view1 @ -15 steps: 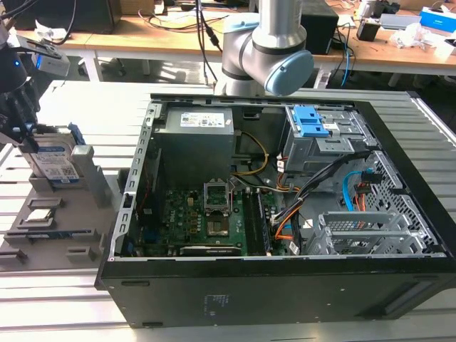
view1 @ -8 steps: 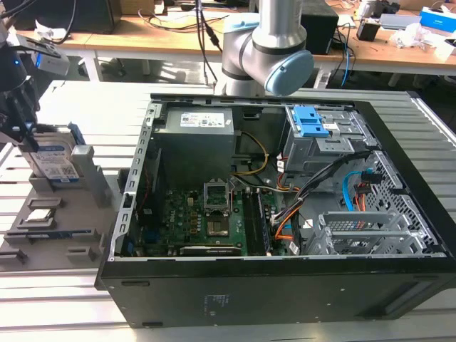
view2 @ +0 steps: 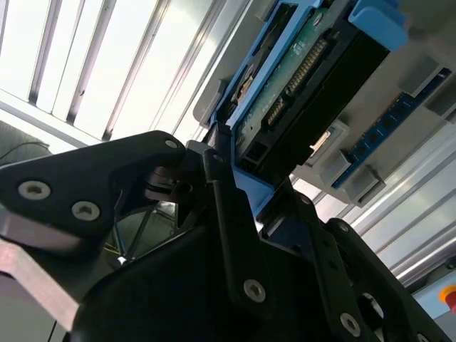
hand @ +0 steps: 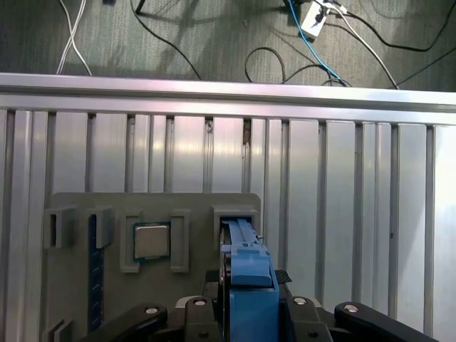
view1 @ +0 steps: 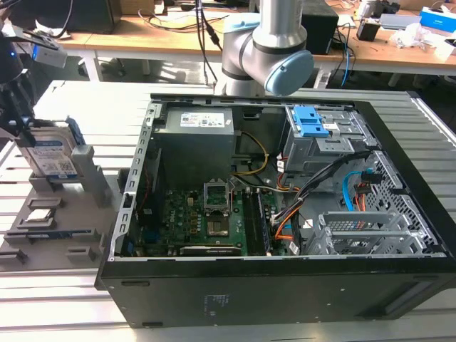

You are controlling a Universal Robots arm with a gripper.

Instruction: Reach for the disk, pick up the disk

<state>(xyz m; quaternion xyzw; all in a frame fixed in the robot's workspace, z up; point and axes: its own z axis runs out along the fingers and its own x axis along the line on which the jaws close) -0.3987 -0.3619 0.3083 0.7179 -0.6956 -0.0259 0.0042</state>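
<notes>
Aluminium slats are making up the table we are looking across, and a black case is lying open on it, taking up most of the exterior view's right. Behind the case the grey arm is rising, its blue-capped joint showing above the case's rear edge. On the exterior view's left a grey tray is sitting flat on the table, just beside the case. The disk is standing on edge at the tray's far end, its white-and-blue label facing us and a blue rail running along the edge nearer the case. In the first wrist view we are looking along the disk, edge-on over a slot in the tray; whether it is resting in the slot or clear of it we cannot tell. The gripper is clamping the disk: in the second wrist view its black fingers are pressing on the disk from both sides. A small square chip is lying in a pocket of the tray, near that slot.
</notes>
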